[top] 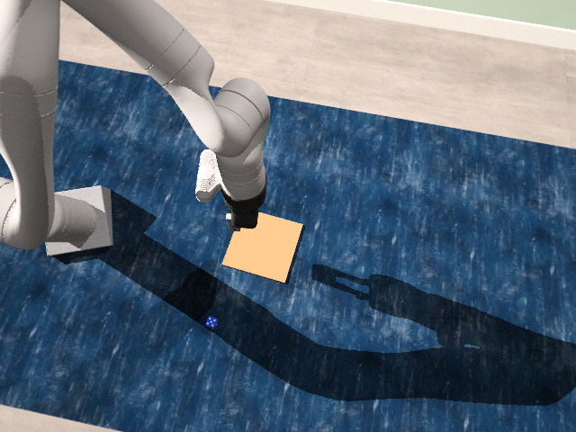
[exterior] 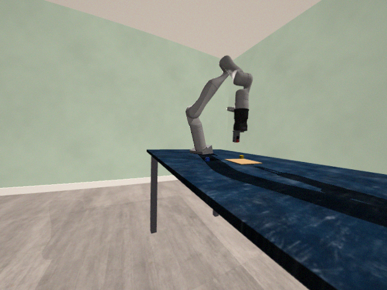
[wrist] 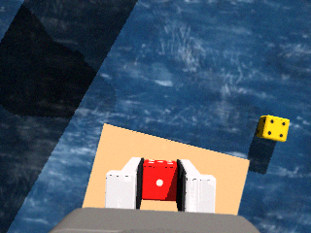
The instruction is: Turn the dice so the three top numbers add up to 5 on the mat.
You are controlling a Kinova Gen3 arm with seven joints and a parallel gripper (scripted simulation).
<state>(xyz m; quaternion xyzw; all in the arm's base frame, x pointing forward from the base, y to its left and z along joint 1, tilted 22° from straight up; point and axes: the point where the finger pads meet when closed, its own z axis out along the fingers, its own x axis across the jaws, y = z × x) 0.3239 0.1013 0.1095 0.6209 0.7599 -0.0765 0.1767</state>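
Note:
My gripper point(top: 236, 228) point(exterior: 236, 141) point(wrist: 159, 176) is shut on the red die point(wrist: 159, 171), held high above the table; its face with one pip is turned to the wrist camera. The flat orange mat point(top: 274, 265) point(exterior: 247, 162) point(wrist: 117, 150) lies below, with no die seen on it. A blue die point(top: 211, 322) point(exterior: 207, 159) lies on the table off the mat, five pips on top, outside the wrist view. A yellow die point(exterior: 241, 156) point(wrist: 273, 128) lies off the mat, near one corner, four pips on top; the arm hides it in the top view.
The robot's base point(top: 105, 218) point(exterior: 207, 150) stands on the blue table point(top: 418, 195) point(exterior: 297, 225), left of the mat in the top view. The arm's shadow crosses the table beside the blue die. The table's long edge lies well beyond the blue die.

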